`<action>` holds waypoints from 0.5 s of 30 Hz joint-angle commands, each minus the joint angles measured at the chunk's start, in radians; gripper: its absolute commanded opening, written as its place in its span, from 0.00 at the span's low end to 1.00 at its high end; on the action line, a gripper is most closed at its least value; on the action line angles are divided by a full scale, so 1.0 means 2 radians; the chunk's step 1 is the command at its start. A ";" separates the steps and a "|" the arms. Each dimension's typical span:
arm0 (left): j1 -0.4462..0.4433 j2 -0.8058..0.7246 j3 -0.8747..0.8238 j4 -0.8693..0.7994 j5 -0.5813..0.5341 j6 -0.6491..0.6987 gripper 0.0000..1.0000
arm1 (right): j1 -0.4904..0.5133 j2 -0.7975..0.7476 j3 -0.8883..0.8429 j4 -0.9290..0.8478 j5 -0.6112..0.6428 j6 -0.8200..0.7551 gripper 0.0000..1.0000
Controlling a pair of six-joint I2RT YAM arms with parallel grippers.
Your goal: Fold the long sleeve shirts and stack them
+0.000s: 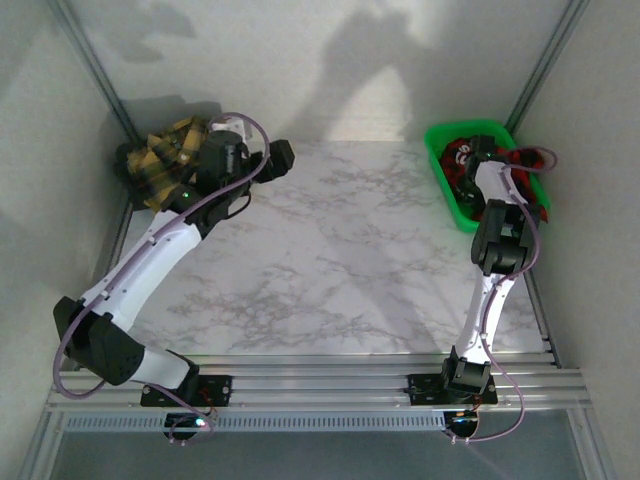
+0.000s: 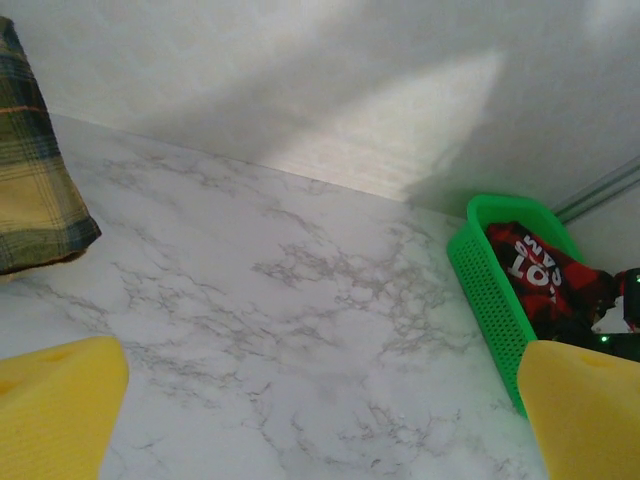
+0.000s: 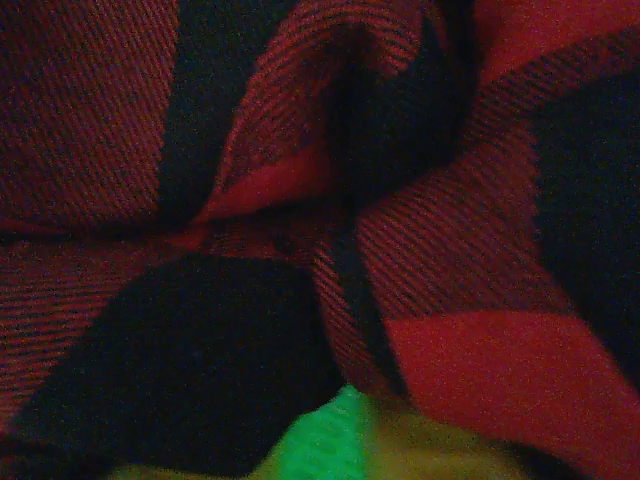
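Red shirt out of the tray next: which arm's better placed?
Right. The right hand is down in the tray at the red shirt, with cloth close against its wrist camera. The left hand hangs open across the table, by the yellow shirt.

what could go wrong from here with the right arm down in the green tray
1. The right claw is buried in the bunched red-and-black shirt inside the green tray. It may pinch several layers, and lifting could drag the tray along.
2. Green plastic shows close by in the right wrist view, so the claw might catch the tray wall.
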 commanded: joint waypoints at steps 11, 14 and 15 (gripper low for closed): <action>0.052 -0.029 -0.056 0.071 0.023 -0.016 1.00 | 0.008 -0.167 0.110 0.104 -0.174 0.002 0.00; 0.065 -0.013 -0.049 0.096 0.041 -0.016 1.00 | 0.020 -0.185 0.161 0.123 -0.239 0.019 0.00; 0.068 -0.004 -0.043 0.104 0.049 -0.016 1.00 | 0.027 -0.189 0.173 0.131 -0.255 0.021 0.00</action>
